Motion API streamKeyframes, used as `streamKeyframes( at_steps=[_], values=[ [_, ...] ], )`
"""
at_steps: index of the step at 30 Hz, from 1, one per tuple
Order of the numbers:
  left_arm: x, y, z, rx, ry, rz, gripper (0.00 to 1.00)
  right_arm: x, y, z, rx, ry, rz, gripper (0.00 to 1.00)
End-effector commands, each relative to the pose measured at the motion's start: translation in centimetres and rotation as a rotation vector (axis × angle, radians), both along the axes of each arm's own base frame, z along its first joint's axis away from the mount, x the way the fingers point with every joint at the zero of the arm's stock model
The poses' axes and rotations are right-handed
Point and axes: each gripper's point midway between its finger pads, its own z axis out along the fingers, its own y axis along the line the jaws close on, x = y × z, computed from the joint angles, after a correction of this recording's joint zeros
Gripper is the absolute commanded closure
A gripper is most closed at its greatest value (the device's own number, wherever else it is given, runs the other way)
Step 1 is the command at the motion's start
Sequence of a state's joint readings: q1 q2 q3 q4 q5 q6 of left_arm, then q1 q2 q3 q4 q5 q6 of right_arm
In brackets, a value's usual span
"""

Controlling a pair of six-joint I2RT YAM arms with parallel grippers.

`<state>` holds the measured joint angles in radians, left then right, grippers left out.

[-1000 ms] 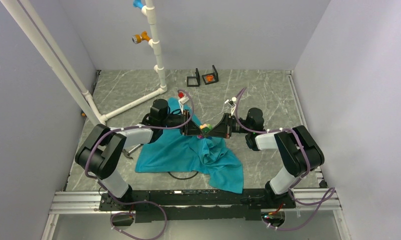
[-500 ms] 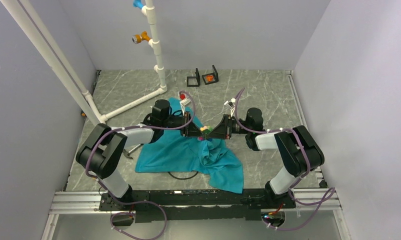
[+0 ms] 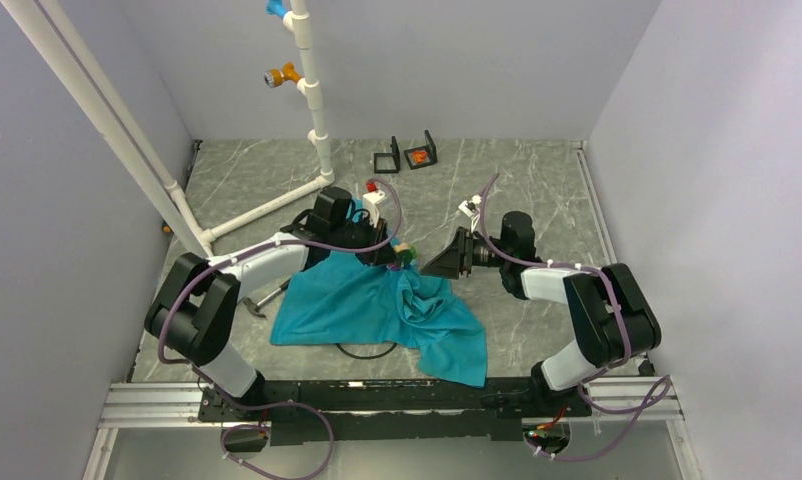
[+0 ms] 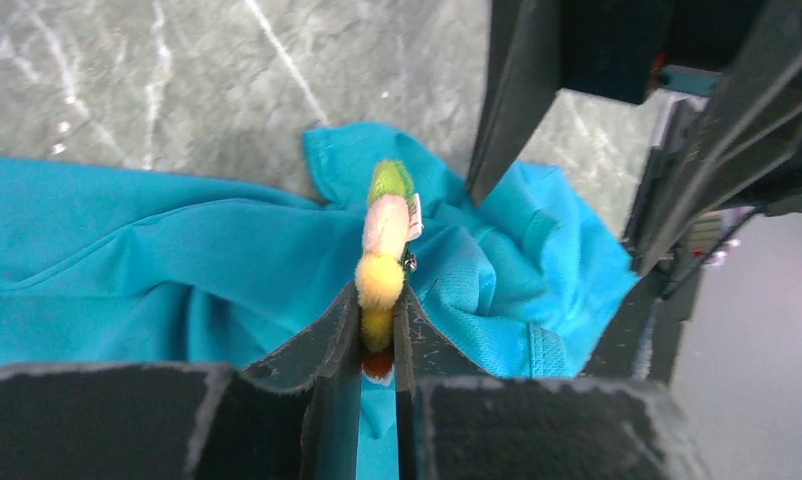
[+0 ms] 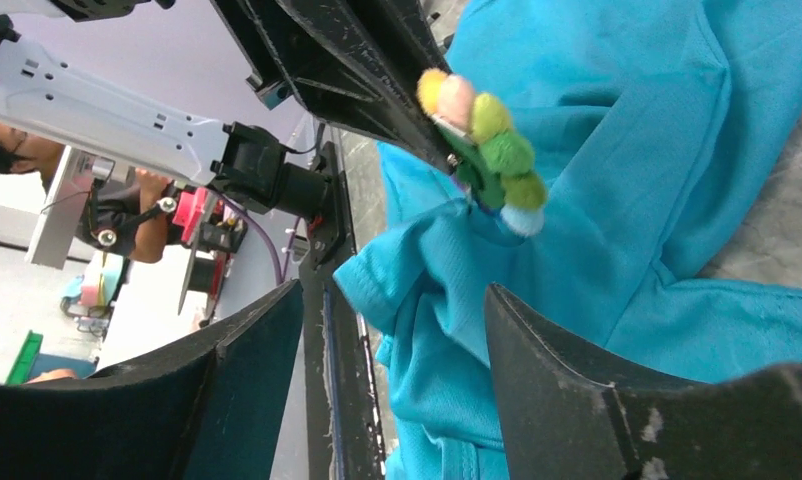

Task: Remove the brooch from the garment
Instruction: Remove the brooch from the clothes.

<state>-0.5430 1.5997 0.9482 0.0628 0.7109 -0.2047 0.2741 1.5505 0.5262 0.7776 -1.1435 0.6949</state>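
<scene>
— What is seen from above?
— The left arm is stretched forward over the garment, with the wrist turned inward toward the middle of the surface. The left claw is closed narrowly on the brooch, which is held at the far edge of the bunched cloth. The right arm is bent inward from the other side. The right claw is set near the brooch but apart from it, with its jaws spread.

— And from the left wrist?
— The brooch is pinched at its lower yellow end between the fingers of the left claw. It stands up out of the grip, with pink and green bits above the yellow. The garment is spread beneath and behind it. Dark fingers of the right claw are seen beyond, at the upper right.

— And from the right wrist?
— The right claw is held wide, and nothing is gripped by it. The garment is seen through the gap between its jaws. The brooch is carried at the tip of the left claw's fingers, which reach in from the upper left. Its green bits are touched by a raised fold of the cloth. Whether the brooch is pinned to that fold cannot be told.
</scene>
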Motion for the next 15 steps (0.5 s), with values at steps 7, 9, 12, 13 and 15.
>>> streamKeyframes(
  at_steps=[7,9,12,13,15],
  values=[
    [2.0,2.5,-0.2,0.257,-0.239,0.049,1.0,1.6,-2.3,0.2,-0.097,-0.102,-0.04,0.3],
    [1.8,2.5,-0.6,0.284,-0.259,0.042,1.0,1.8,-2.5,0.2,-0.103,-0.104,-0.047,0.3],
    [1.2,2.3,-1.4,0.342,-0.306,0.018,1.0,2.3,-2.7,0.5,-0.101,-0.109,-0.056,0.3],
    [1.1,2.3,-1.7,0.361,-0.321,0.015,1.0,2.3,-2.7,0.7,-0.098,-0.114,-0.057,0.3],
    [1.0,2.5,-2.1,0.401,-0.344,0.009,1.0,2.6,-2.9,0.9,-0.099,-0.128,-0.066,0.3]
  ],
)
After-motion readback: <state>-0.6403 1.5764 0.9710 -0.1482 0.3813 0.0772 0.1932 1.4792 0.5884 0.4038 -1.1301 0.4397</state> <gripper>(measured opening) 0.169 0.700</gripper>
